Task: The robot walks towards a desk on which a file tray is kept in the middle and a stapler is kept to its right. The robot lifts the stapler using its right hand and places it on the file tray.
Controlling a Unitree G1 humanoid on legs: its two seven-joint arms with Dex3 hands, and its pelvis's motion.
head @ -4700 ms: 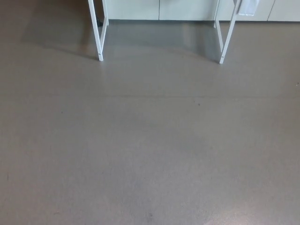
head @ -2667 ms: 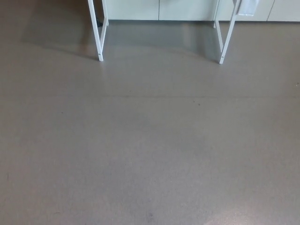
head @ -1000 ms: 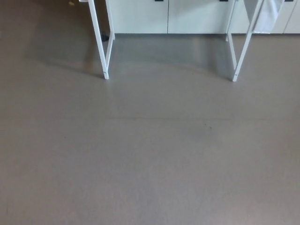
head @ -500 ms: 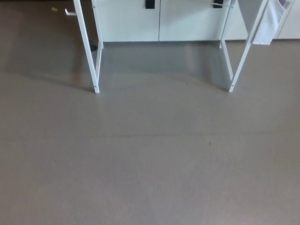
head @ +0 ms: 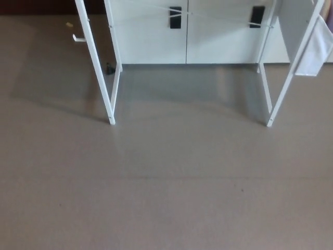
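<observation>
The stapler and the file tray are out of sight, up past the top edge where the desk's top would be. The desk's white front and back legs show, with its thin cross braces and a side panel on the right. They sit lower and larger than half a second ago, because the whole view has moved closer. The pale cabinets (head: 151, 36) behind now show two black handles (head: 175, 17) in full. Grey floor (head: 166, 198) fills the rest. The left hand and right hand are both outside the picture, so their fingers cannot be judged.
</observation>
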